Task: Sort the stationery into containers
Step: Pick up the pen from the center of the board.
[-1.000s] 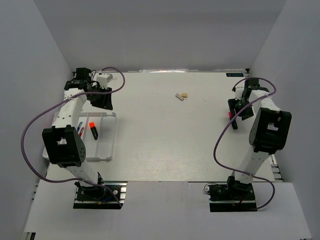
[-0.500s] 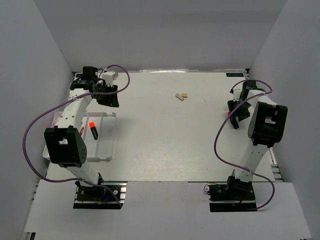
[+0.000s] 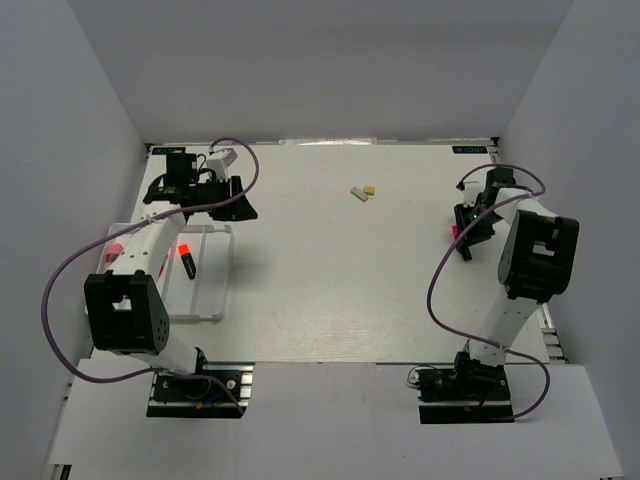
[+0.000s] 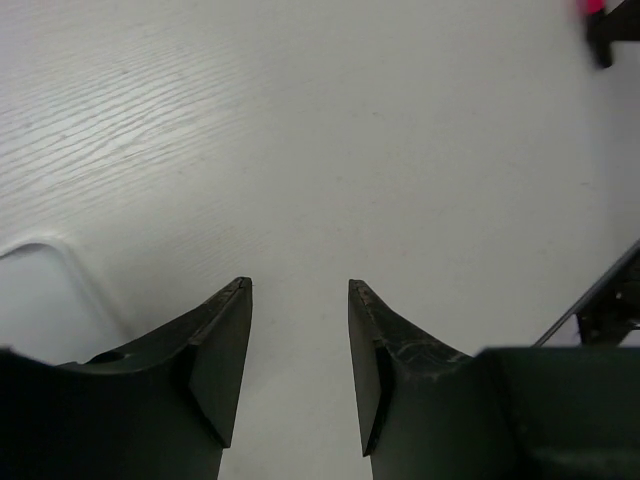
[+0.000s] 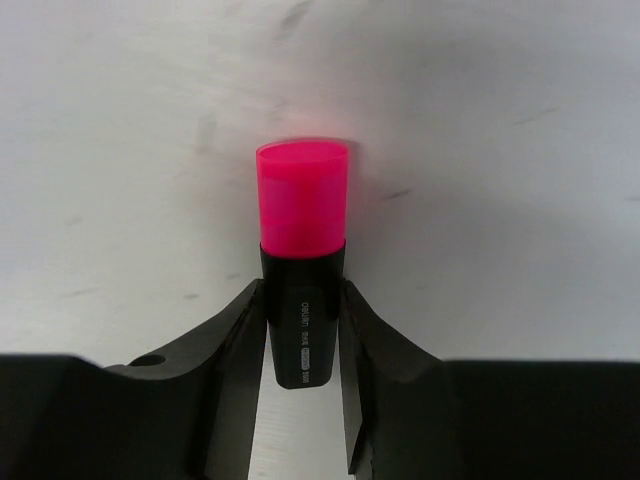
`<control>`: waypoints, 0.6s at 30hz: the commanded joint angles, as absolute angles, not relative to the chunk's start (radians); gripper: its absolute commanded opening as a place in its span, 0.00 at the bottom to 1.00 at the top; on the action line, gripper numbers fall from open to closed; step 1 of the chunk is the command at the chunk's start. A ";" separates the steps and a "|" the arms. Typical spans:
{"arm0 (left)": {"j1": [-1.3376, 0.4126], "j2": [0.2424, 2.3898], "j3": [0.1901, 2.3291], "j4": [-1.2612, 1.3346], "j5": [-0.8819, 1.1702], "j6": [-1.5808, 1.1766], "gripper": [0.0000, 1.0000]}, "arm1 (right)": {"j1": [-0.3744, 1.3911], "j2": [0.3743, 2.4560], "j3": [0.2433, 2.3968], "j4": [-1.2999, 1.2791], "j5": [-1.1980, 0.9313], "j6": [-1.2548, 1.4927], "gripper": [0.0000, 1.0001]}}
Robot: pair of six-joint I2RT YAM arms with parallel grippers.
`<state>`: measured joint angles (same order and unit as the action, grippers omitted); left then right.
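A black highlighter with a pink cap [image 5: 302,215] lies on the table at the far right. My right gripper [image 5: 302,286] is shut on its black body, and the pink cap [image 3: 454,231] pokes out past the fingertips. My left gripper [image 3: 245,211] hangs open and empty over bare table, just beyond the back right corner of the white tray [image 3: 229,290]. In the left wrist view nothing sits between its fingers [image 4: 225,340]. An orange-capped highlighter [image 3: 186,258] lies in the tray. A white eraser [image 3: 358,194] and a tan eraser [image 3: 369,189] lie together at the back centre.
The left arm and its purple cable [image 3: 60,280] cover much of the tray's left side, where something pink [image 3: 114,247] shows. The tray's corner [image 4: 55,262] appears at the left of the left wrist view. Grey walls enclose the table on three sides.
My right gripper's jaws have come together onto the pink-capped highlighter. My left gripper has swung right and forward, from behind the tray out over open table.
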<state>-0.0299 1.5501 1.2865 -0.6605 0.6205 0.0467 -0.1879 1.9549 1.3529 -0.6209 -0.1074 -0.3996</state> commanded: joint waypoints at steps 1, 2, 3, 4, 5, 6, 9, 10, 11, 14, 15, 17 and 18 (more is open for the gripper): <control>-0.046 1.422 1.204 -0.417 0.798 -0.122 0.53 | -0.146 1.804 1.270 -0.606 -0.328 -0.387 0.14; -0.046 1.408 1.165 -0.381 0.817 -0.145 0.53 | -0.123 1.781 1.240 -0.603 -0.359 -0.367 0.14; -0.058 1.385 1.151 -0.350 0.821 -0.169 0.53 | -0.109 1.734 1.232 -0.600 -0.397 -0.351 0.10; -0.067 1.376 1.137 -0.289 0.827 -0.220 0.53 | -0.085 1.718 1.224 -0.595 -0.472 -0.330 0.09; -0.067 1.370 1.109 -0.257 0.833 -0.247 0.53 | -0.056 1.700 1.221 -0.591 -0.503 -0.281 0.07; -0.090 1.361 1.097 -0.227 0.834 -0.299 0.53 | -0.025 1.674 1.221 -0.585 -0.532 -0.253 0.06; -0.126 1.373 1.080 -0.143 0.836 -0.360 0.53 | 0.070 1.634 1.223 -0.510 -0.601 -0.131 0.05; -0.153 1.391 1.084 -0.138 0.827 -0.368 0.52 | 0.090 1.629 1.227 -0.470 -0.620 -0.102 0.04; -0.164 1.400 1.089 -0.132 0.815 -0.377 0.52 | 0.142 1.629 1.248 -0.451 -0.627 -0.074 0.02; -0.205 1.437 1.089 -0.066 0.799 -0.445 0.51 | 0.213 1.664 1.319 -0.405 -0.667 0.056 0.00; -0.218 1.445 1.089 -0.049 0.793 -0.474 0.51 | 0.222 1.673 1.337 -0.396 -0.672 0.122 0.00; -0.257 1.456 1.083 -0.018 0.766 -0.494 0.50 | 0.253 1.698 1.373 -0.373 -0.675 0.169 0.00; -0.270 1.456 1.081 -0.012 0.729 -0.505 0.50 | 0.279 1.700 1.405 -0.373 -0.651 0.185 0.00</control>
<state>-0.2344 1.4593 1.0874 -0.0933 0.7784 -0.4309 0.2489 1.6844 1.3144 -0.4526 -0.6174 0.0418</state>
